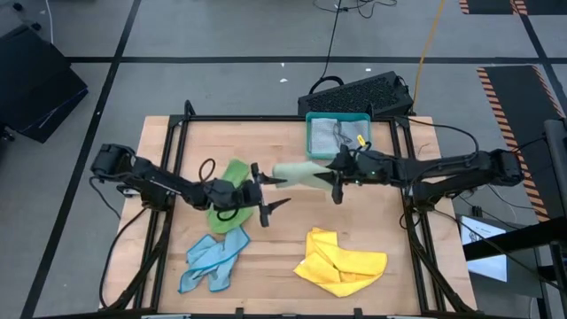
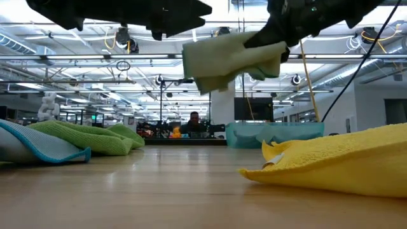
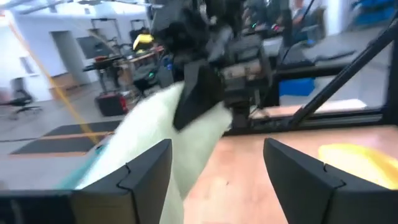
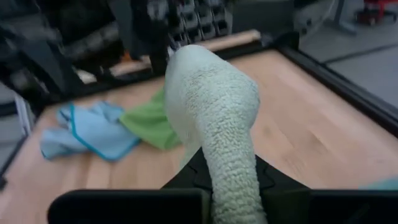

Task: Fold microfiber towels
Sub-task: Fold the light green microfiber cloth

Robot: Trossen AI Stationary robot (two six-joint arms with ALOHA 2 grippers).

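Above the worktop [image 1: 283, 239], just in front of the teal tray [image 1: 337, 133], your right gripper [image 1: 335, 177] is clenched on one end of the pale green towel [image 1: 297, 173], which hangs clear of the wood. Your left gripper [image 1: 264, 193] sits at the towel's free end with its fingers [image 3: 149, 174] spread apart and gripping nothing; that end passes one finger rather than lying between both.

For a clean fold, I'd centre the free edge between the left fingers before closing, grab near a corner, then pull both ends level so the cloth goes taut without twisting.

Count:
- bright green towel [image 1: 232, 182]: one, under the left arm, left of the tray.
- light blue towel [image 1: 213, 260]: one, well in front of the tray.
- yellow towel [image 1: 341, 261]: one, straight in front of the tray.
- grey cloth [image 1: 323, 133]: one inside the tray.
- one tray, two arms.
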